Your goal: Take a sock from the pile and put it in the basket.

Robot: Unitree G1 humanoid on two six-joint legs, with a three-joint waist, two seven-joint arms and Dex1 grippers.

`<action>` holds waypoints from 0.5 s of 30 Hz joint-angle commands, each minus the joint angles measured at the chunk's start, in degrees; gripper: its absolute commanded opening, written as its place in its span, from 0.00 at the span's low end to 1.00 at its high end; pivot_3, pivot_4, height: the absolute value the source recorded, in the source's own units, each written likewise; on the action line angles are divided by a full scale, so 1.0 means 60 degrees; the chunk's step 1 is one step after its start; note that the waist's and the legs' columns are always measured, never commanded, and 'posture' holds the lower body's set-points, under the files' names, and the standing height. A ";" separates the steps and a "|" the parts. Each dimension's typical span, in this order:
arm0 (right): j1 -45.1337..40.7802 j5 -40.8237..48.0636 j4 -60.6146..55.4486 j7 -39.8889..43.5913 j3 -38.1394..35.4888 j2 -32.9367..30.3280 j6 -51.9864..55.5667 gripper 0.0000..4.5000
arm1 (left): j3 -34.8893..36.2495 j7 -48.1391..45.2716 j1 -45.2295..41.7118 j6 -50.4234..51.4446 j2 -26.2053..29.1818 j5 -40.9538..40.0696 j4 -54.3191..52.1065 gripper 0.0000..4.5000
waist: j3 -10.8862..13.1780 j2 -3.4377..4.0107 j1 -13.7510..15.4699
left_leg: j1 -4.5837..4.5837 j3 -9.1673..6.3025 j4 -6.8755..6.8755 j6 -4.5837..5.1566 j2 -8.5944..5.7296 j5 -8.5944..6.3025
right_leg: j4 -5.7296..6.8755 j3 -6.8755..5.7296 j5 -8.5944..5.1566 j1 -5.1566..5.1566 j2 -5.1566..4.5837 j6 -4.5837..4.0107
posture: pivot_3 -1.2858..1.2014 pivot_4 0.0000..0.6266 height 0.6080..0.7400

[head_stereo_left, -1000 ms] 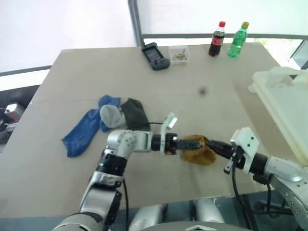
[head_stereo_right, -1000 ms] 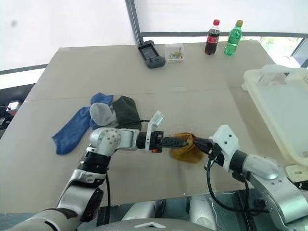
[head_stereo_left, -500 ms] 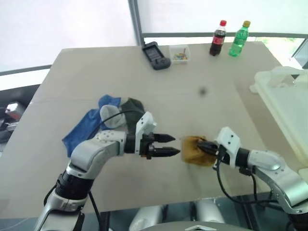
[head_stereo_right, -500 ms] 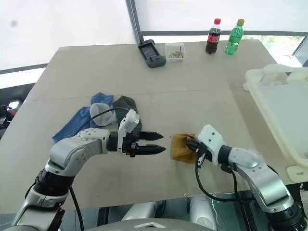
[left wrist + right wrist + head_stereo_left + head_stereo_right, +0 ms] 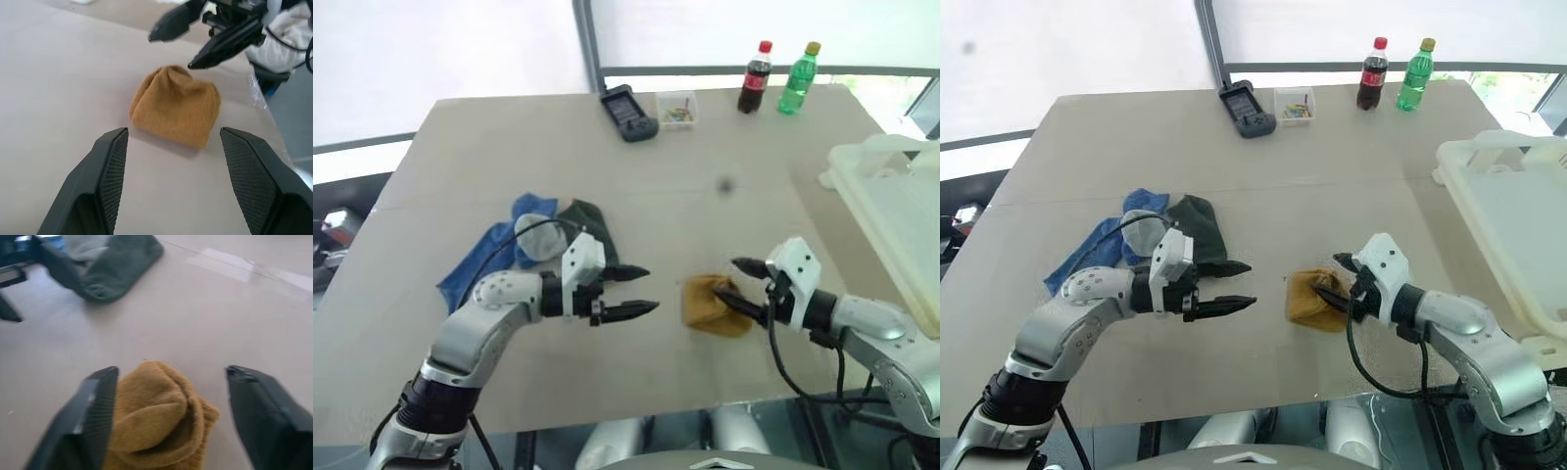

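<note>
Left wrist view is showing the mustard sock [image 5: 175, 111] bunched on the desk [image 5: 724, 147], the right hand [image 5: 194, 30] poised beyond it, fingers spread. Head views are giving the wider room: left hand [image 5: 631, 291] spread too, empty, facing the sock; the pile [image 5: 524, 245] lying behind it; the basket [image 5: 891, 211] sitting off right; bottles [image 5: 773, 78] standing at the far edge.

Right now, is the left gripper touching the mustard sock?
Apart. In the left wrist view, bare table separates the open left gripper from the mustard sock; the eye views show the same gap.
</note>
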 commanded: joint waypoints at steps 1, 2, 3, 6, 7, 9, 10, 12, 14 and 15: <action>-0.0228 0.0393 -0.0038 -0.0502 -0.0092 0.0274 0.0810 0.99 | 0.0065 -0.0155 0.0130 -0.0306 0.0117 0.0083 -0.0139 0.70 | 0.0001 0.0001 0.0000 | 0.0000 -0.0001 -0.0002 0.0001 0.0000 -0.0001 | -0.0003 -0.0001 0.0000 0.0000 0.0000 0.0000 | 0.52 0.24 1.00; -0.0272 0.0397 -0.0012 -0.0597 -0.0006 0.0324 0.0976 0.99 | 0.0102 -0.0149 0.0152 -0.0303 0.0129 0.0060 -0.0155 0.70 | 0.0002 0.0002 -0.0004 | -0.0001 -0.0002 -0.0004 0.0002 0.0000 -0.0001 | -0.0006 -0.0002 0.0000 0.0000 0.0000 0.0000 | 0.52 0.24 1.00; -0.0307 0.0221 0.0102 -0.0797 0.0179 0.0303 0.1233 0.99 | 0.0121 -0.0168 0.0196 -0.0365 0.0175 0.0095 -0.0183 0.70 | 0.0003 0.0004 -0.0003 | -0.0003 -0.0002 -0.0004 0.0003 0.0000 -0.0001 | -0.0007 -0.0003 0.0000 -0.0001 0.0000 0.0000 | 0.52 0.24 1.00; -0.0150 -0.0270 0.0350 -0.0817 0.0867 -0.0154 0.1455 0.99 | 0.0218 -0.0111 0.0366 -0.0474 0.0214 0.0121 -0.0264 0.70 | 0.0004 0.0006 -0.0004 | -0.0003 -0.0002 -0.0004 0.0004 0.0000 -0.0002 | -0.0009 -0.0004 0.0000 -0.0001 0.0000 0.0000 | 0.52 0.24 1.00; -0.0094 -0.0288 0.0437 -0.0878 0.0930 -0.0132 0.1550 0.99 | 0.0249 -0.0071 0.0415 -0.0489 0.0204 0.0104 -0.0284 0.70 | 0.0004 0.0007 -0.0002 | -0.0003 -0.0001 -0.0004 0.0005 0.0000 -0.0003 | -0.0009 -0.0004 0.0000 -0.0001 -0.0001 0.0000 | 0.52 0.24 1.00; -0.0041 -0.0335 0.0597 -0.0934 0.1072 -0.0166 0.1688 0.99 | 0.0278 -0.0002 0.0472 -0.0516 0.0193 0.0093 -0.0312 0.70 | 0.0005 0.0010 -0.0009 | -0.0003 -0.0002 -0.0005 0.0006 0.0000 -0.0003 | -0.0011 -0.0005 0.0000 0.0000 -0.0001 0.0000 | 0.52 0.24 1.00; -0.0006 -0.0436 0.0678 -0.0937 0.1191 -0.0255 0.1700 0.99 | 0.0285 0.0042 0.0485 -0.0534 0.0187 0.0107 -0.0322 0.70 | 0.0005 0.0010 -0.0008 | -0.0001 0.0000 -0.0005 0.0006 0.0000 -0.0003 | -0.0009 -0.0003 0.0000 0.0000 -0.0001 0.0000 | 0.52 0.24 1.00; 0.0066 -0.0665 0.0801 -0.0892 0.1412 -0.0472 0.1620 0.99 | 0.0288 0.0131 0.0484 -0.0545 0.0168 0.0130 -0.0345 0.70 | 0.0004 0.0009 -0.0009 | 0.0001 -0.0001 -0.0004 0.0006 0.0001 -0.0003 | -0.0008 -0.0004 0.0000 0.0001 0.0000 0.0000 | 0.52 0.24 1.00; 0.0097 -0.0863 0.0925 -0.0791 0.1567 -0.0615 0.1312 0.81 | 0.0268 0.0256 0.0411 -0.0517 0.0121 0.0159 -0.0317 0.70 | 0.0002 0.0007 -0.0006 | 0.0004 0.0000 -0.0003 0.0006 0.0000 -0.0004 | -0.0006 -0.0004 0.0000 0.0003 0.0000 0.0001 | 0.52 0.24 1.00; 0.0105 -0.0883 0.0964 -0.0732 0.1600 -0.0645 0.1166 0.71 | 0.0254 0.0296 0.0383 -0.0507 0.0109 0.0166 -0.0305 0.70 | 0.0001 0.0005 0.0007 | 0.0004 -0.0001 -0.0003 0.0006 0.0000 -0.0004 | -0.0007 -0.0005 0.0000 0.0003 0.0000 0.0001 | 0.52 0.24 1.00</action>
